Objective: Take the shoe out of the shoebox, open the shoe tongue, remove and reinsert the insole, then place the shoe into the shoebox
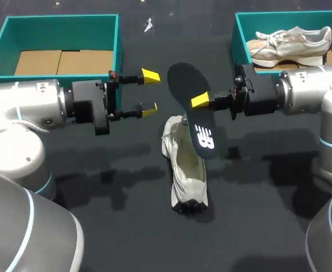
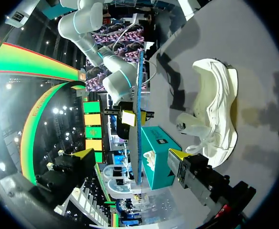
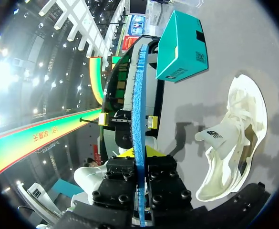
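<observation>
My right gripper (image 1: 201,101) is clamped on the insole (image 1: 189,105), both fingers pressing its faces about midway along. My left gripper (image 1: 150,92) has its jaws wide apart with nothing between them; it sits near the insole without touching it. The insole's lower end hangs over the shoe (image 1: 185,170), and I cannot tell whether the two touch. The white shoe lies on the table (image 1: 131,226) between the arms.

The left shoebox (image 1: 58,20) holds only flat cardboard (image 1: 61,61). The right shoebox (image 1: 239,34), behind my right arm, holds a second shoe (image 1: 290,39).

The head view gives me the insole's dark upper face with its white mark. The right wrist view shows the insole (image 3: 139,119) edge-on, blue, running ahead from between the fingers, and the shoe (image 3: 234,138) with its tongue lifted. The left wrist view also has the insole edge-on, with the shoe (image 2: 215,114) beside it.
</observation>
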Motion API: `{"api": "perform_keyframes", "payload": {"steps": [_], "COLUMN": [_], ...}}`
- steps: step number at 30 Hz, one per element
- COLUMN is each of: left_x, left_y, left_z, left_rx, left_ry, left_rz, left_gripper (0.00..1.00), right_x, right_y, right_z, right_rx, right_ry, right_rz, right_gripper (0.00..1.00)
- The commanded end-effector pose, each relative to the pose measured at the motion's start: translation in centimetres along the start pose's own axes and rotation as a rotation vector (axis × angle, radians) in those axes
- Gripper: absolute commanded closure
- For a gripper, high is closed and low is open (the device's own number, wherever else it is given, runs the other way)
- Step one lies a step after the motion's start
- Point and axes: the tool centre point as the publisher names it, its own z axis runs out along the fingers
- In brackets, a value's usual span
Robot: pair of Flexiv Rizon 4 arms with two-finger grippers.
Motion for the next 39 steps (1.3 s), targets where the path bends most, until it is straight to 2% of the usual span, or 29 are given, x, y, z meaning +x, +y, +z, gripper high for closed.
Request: {"api": "perform_keyframes", "payload": {"steps": [1,9,11,12,14,16,21,25,31,39], "left_x": [0.7,0.9,0.9,0.9,0.9,1.0,1.0,1.1,1.2,1.2], "left_y": [-0.3,-0.8,-0.9,-1.0,-1.1,-1.3,-1.6,-1.8,-2.0,-2.1], "left_z": [1.6,3.2,3.5,3.6,3.9,4.2,4.7,5.2,5.8,6.3], "left_rx": [-0.020,-0.032,-0.033,-0.034,-0.034,-0.033,-0.026,-0.026,-0.029,-0.039], "left_ry": [-0.046,-0.057,-0.059,-0.060,-0.061,-0.061,-0.061,-0.062,-0.068,-0.075], "left_rz": [-0.007,-0.026,-0.030,-0.031,-0.035,-0.037,-0.036,-0.035,-0.029,-0.024], "left_gripper": [0.00,0.01,0.14,0.24,0.34,0.51,0.52,0.59,0.63,0.75], "right_x": [-0.1,-0.1,-0.1,-0.2,-0.2,-0.2,-0.2,-0.2,-0.2,0.0], "right_y": [-0.5,-0.7,-0.7,-0.7,-0.7,-0.7,-0.8,-1.0,-1.1,-1.2], "right_z": [0.6,1.3,1.4,1.4,1.4,1.4,1.4,1.5,1.8,1.9], "right_rx": [-0.024,-0.033,-0.030,-0.029,-0.026,-0.024,-0.018,-0.013,-0.005,0.000], "right_ry": [0.015,0.020,0.018,0.015,0.017,0.018,0.020,0.022,0.028,0.034], "right_rz": [0.000,0.001,0.000,0.000,0.000,-0.001,-0.001,0.000,0.003,0.005], "right_gripper": [1.00,1.00,1.00,1.00,1.00,1.00,1.00,1.00,1.00,1.00]}}
